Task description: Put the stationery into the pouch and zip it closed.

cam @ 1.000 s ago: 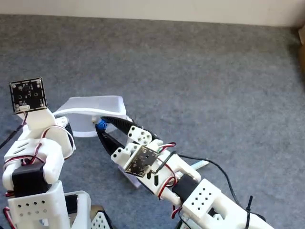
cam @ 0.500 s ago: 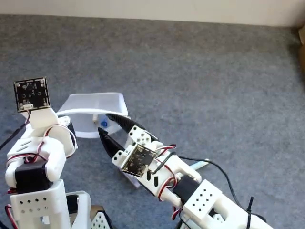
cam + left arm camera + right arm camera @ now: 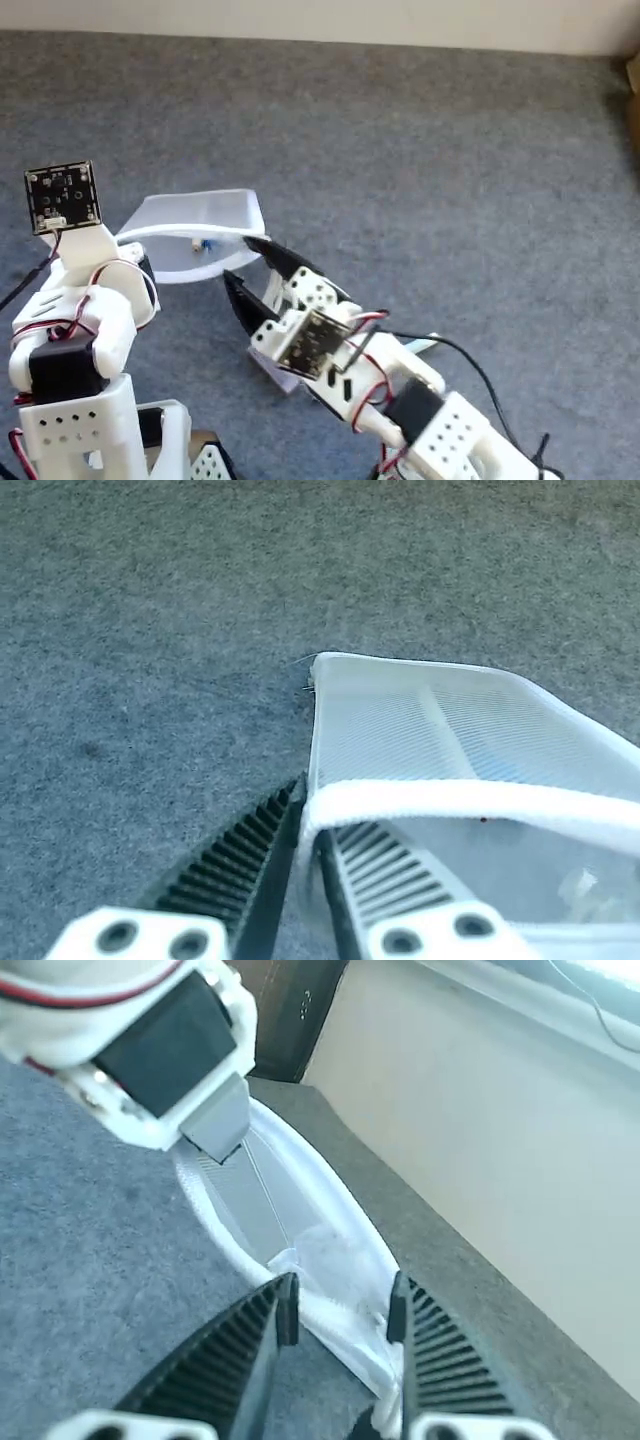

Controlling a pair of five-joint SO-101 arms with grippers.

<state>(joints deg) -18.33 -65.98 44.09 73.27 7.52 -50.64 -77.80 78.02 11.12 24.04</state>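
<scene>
At left centre of the high view, my left gripper (image 3: 305, 815) pinches the rim of the white translucent mesh pouch (image 3: 210, 215) on grey carpet (image 3: 420, 150); my right gripper (image 3: 243, 262), jaws spread, angles toward its open mouth

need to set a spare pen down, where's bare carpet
Bare carpet runs from the pouch to the far wall, and along the right. Crowded at the pouch: left fingers clamp its rim, right fingers beside it.

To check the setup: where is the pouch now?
In the high view the pouch sits left of centre, its rim pinched by the left tool, the open right tool beside its mouth.
</scene>
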